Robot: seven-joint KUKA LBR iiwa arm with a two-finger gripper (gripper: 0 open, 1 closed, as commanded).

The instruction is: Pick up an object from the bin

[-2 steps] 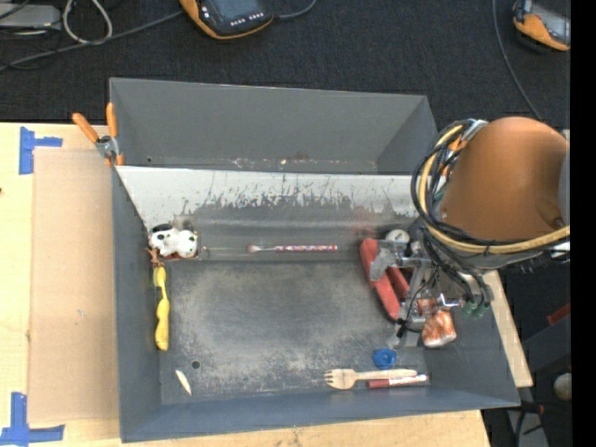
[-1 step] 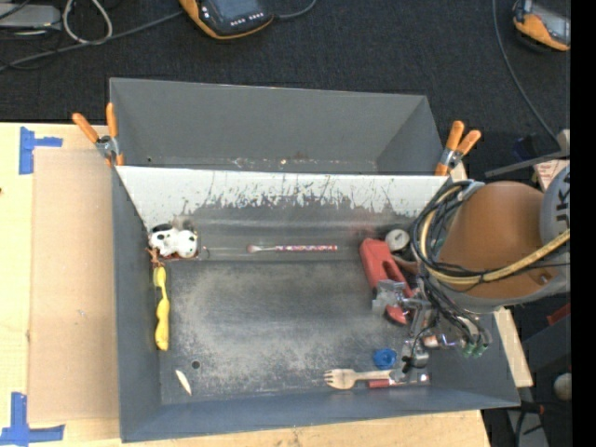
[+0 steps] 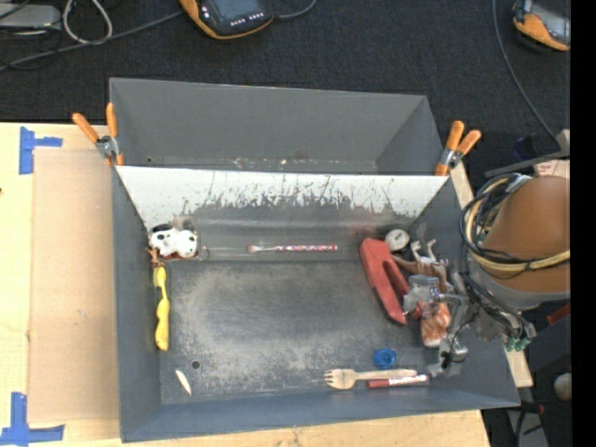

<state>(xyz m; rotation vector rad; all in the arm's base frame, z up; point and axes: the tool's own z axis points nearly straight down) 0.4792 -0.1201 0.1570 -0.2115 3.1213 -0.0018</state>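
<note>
Fork (image 3: 372, 378) lies by the bin's (image 3: 279, 138) near wall, its pink end just beside the gripper (image 3: 443, 345), open or shut I cannot tell; best lower slowly, missing the red thing (image 3: 380, 277).

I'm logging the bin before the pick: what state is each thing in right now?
Gripper: low over the right end of the bin.
Red tool: lying flat, just left of the gripper.
Fork: lying flat by the near wall, prongs left.
Yellow stick: lying along the left wall.
Black-and-white toy: in the far left corner.
Thin rod: lying along the far wall.
</note>
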